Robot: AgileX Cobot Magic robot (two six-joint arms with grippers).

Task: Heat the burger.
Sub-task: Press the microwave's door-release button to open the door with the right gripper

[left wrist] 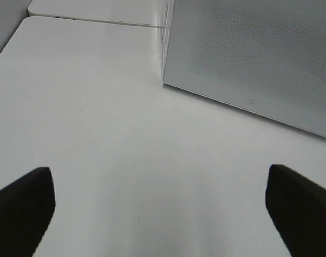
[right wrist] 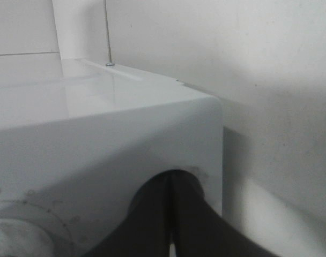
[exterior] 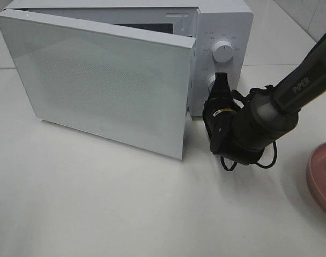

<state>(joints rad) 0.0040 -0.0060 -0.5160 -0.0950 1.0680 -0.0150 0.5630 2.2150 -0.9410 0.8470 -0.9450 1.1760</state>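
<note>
— White microwave (exterior: 227, 21) fills the upper half of the high view, its door (exterior: 98, 80) swung partly out toward the lower left. Where is the burger?
— It shows in no view, so its place, its facing and its long axis cannot be told.
— And the pincers?
— The right gripper (exterior: 221, 80) is clenched on nothing, tips at the control panel by the lower knob (exterior: 210, 82). The left gripper (left wrist: 160, 209) hangs released over the table (left wrist: 125, 134). A pink plate (exterior: 323, 176) lies at the right edge.
</note>
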